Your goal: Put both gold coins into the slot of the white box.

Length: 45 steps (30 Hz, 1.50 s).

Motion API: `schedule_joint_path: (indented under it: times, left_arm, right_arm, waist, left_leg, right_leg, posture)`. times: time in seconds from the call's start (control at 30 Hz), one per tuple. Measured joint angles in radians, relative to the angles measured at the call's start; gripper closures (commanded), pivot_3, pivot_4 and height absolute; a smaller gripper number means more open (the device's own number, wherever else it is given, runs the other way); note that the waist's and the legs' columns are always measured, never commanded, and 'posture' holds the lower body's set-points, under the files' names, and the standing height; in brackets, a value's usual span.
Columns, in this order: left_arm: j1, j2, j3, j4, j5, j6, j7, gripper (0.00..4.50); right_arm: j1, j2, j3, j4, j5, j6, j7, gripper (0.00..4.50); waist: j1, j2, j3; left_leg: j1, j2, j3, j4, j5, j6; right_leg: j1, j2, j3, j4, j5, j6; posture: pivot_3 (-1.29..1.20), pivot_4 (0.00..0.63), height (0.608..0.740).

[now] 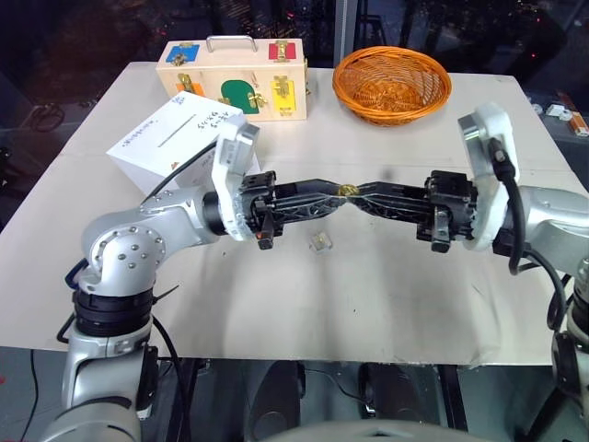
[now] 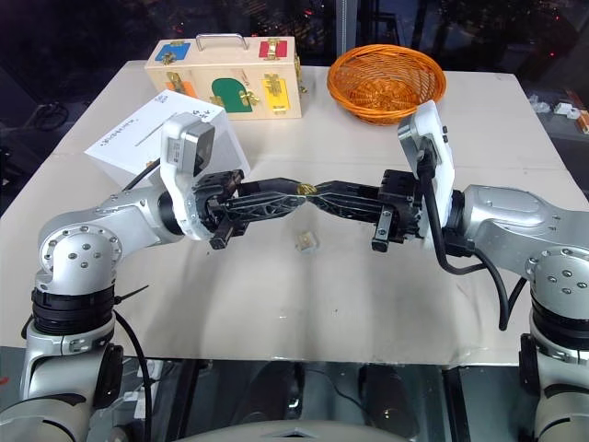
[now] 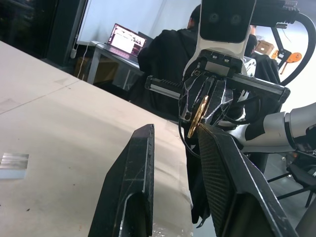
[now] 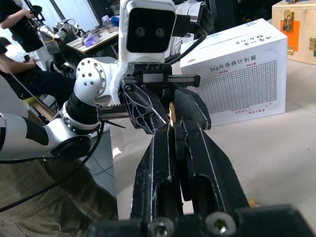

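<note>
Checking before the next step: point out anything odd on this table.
A small clear block lies loose mid-table, below the gold coin pinched in the right gripper, with the left gripper still open by it, fingers tip to tip. Nothing else stands out.

My two head eyes look forward and down over the table (image 1: 386,304), taking in its whole top from above; both share the white box (image 1: 175,138), the wooden box (image 2: 225,78) and the basket (image 1: 392,85) along the far side. My left wrist camera sits low and close, looking along its pincer (image 3: 175,136) across the table toward my right pincer (image 3: 210,96) and a person (image 3: 165,59) beyond the table. My right wrist camera looks the opposite way, close along its fingers (image 4: 163,163), toward the white box.
</note>
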Motion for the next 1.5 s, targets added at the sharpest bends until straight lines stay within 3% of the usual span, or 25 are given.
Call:
schedule_joint_path:
  times: [0.07, 0.23, 0.6, 0.73, 0.93, 1.0, 1.13, 1.23, 1.37, 1.5]
  left_arm:
    - [0.0, -0.001, 0.0, 0.0, -0.002, 0.002, 0.0, 3.12]
    - [0.0, -0.004, 0.001, -0.005, -0.012, 0.014, -0.014, 4.41]
    - [0.006, 0.007, 0.033, -0.008, -0.105, 0.077, -0.015, 4.41]
    - [0.005, 0.012, 0.069, -0.014, -0.149, 0.082, 0.028, 4.5]
    - [-0.013, 0.058, 0.173, 0.057, -0.318, 0.091, 0.227, 4.5]
    - [-0.024, 0.097, 0.201, 0.085, -0.33, 0.093, 0.263, 4.5]
    - [-0.041, 0.239, 0.262, 0.16, -0.208, 0.064, 0.277, 4.5]
    - [-0.043, 0.364, 0.261, 0.242, 0.0, -0.006, 0.258, 4.5]
    - [-0.142, 0.544, 0.188, 0.498, 0.176, 0.038, 0.17, 4.5]
    - [-0.226, 0.572, 0.084, 0.658, 0.347, -0.018, 0.018, 4.5]
  right_arm:
    - [0.0, -0.006, 0.002, 0.0, 0.004, -0.004, -0.001, 4.5]
    - [0.001, -0.014, 0.007, 0.002, 0.007, -0.005, -0.011, 4.5]
    - [0.033, -0.018, 0.008, 0.001, 0.097, -0.042, -0.022, 4.5]
    - [0.042, -0.005, 0.026, 0.0, 0.071, -0.077, -0.019, 3.21]
    - [0.051, 0.011, 0.057, 0.011, -0.106, -0.155, -0.041, 0.21]
    - [0.047, -0.002, 0.069, 0.019, -0.17, -0.174, -0.036, 0.09]
    - [0.044, -0.043, 0.084, 0.018, -0.293, -0.21, -0.006, 0.09]
    - [0.044, -0.053, 0.088, 0.0, -0.337, -0.23, 0.02, 0.09]
    - [0.037, -0.054, 0.091, -0.016, -0.388, -0.259, 0.045, 0.09]
    - [0.029, -0.042, 0.119, -0.013, -0.433, -0.275, 0.067, 0.09]
  waist:
    - [0.0, 0.0, 0.0]
    - [0.0, 0.0, 0.0]
    - [0.0, 0.0, 0.0]
    - [-0.001, 0.0, 0.0]
    - [-0.001, 0.0, 0.0]
    - [-0.001, -0.001, 0.0]
    - [-0.002, -0.001, 0.001]
    - [-0.001, -0.001, 0.001]
    - [-0.001, -0.004, 0.003]
    - [0.007, -0.004, 0.004]
  left_leg:
    - [0.0, 0.0, 0.0, 0.0, 0.0, 0.0]
    - [0.0, 0.0, 0.0, 0.0, 0.0, 0.0]
    - [0.0, 0.0, -0.001, 0.0, 0.0, 0.0]
    - [0.0, 0.0, -0.001, 0.0, 0.0, 0.0]
    - [0.0, 0.0, -0.003, 0.0, 0.0, 0.0]
    - [0.0, 0.0, -0.003, 0.0, 0.0, 0.0]
    - [0.0, 0.0, -0.001, -0.001, 0.0, 0.0]
    - [0.0, 0.0, 0.002, -0.003, 0.0, 0.0]
    - [0.0, 0.0, 0.002, -0.005, 0.0, 0.0]
    - [-0.001, 0.0, 0.002, -0.006, 0.0, 0.0]
  right_leg:
    - [0.0, 0.0, 0.0, 0.0, 0.0, 0.0]
    - [0.0, 0.0, 0.0, 0.0, 0.0, 0.0]
    - [0.0, 0.0, 0.0, 0.0, 0.0, 0.0]
    - [0.0, 0.0, 0.0, 0.0, 0.0, 0.0]
    - [-0.001, 0.0, 0.0, 0.0, 0.0, 0.0]
    - [-0.001, 0.0, 0.0, 0.001, 0.0, 0.0]
    - [-0.001, 0.0, 0.001, 0.0, 0.0, 0.0]
    - [-0.002, 0.0, 0.0, -0.001, 0.0, 0.0]
    - [-0.003, 0.0, 0.0, -0.001, -0.001, -0.001]
    - [-0.003, 0.0, -0.001, -0.003, -0.001, -0.001]
  posture:
    - [0.0, 0.15, 0.726]
    - [0.0, 0.15, 0.726]
    - [0.0, 0.15, 0.726]
    - [0.0, 0.15, 0.726]
    - [0.0, 0.15, 0.726]
    - [0.0, 0.15, 0.726]
    - [0.0, 0.15, 0.726]
    - [0.0, 0.15, 0.726]
    - [0.0, 0.15, 0.726]
    - [0.0, 0.15, 0.726]
